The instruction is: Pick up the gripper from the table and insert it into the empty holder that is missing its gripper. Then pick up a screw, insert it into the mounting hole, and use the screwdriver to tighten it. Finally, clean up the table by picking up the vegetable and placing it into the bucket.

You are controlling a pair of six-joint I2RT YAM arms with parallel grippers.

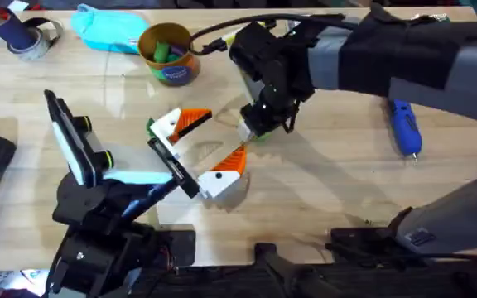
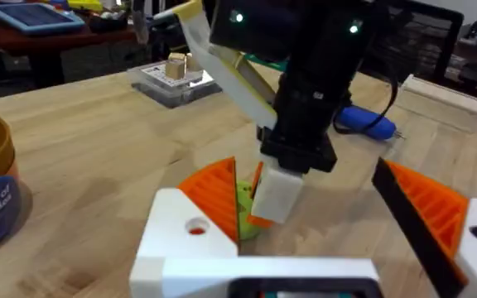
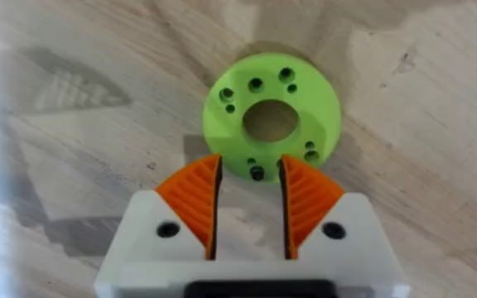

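Your right gripper point(image 3: 249, 207) hangs point-down over the middle of the table, its orange ribbed pads point(image 3: 193, 199) spread by a narrow gap and straddling the near rim of a green disc point(image 3: 270, 116) — a flat ring with a large centre hole and small holes around it. The pads sit at the disc's edge; from the right wrist view they look set to pinch the rim, but you cannot tell whether they touch it yet. Going for the rim makes sense: the disc lies flat on the wood, so its edge is the only place that offers a grip.

Just beside it, your left gripper point(image 1: 209, 149) is held sideways well above the table with its two white-and-orange fingers point(image 1: 180, 122) spread wide, holding nothing. In the left wrist view the right arm's finger comes down between those tips, with a bit of green showing at its foot. Both finger blocks appear seated on the black crossbar point(image 1: 172, 161), so the mounting work looks finished, and the wide spread keeps that arm clear of the pick.

The disc seems to be a machine part left to clear away. The bucket point(image 1: 168, 51) stands well beyond, towards the far edge, already holding a few coloured pieces, with a light-blue cloth point(image 1: 106, 29) next to it. The screwdriver point(image 1: 404, 128) lies apart on the right side, under the right arm's reach.
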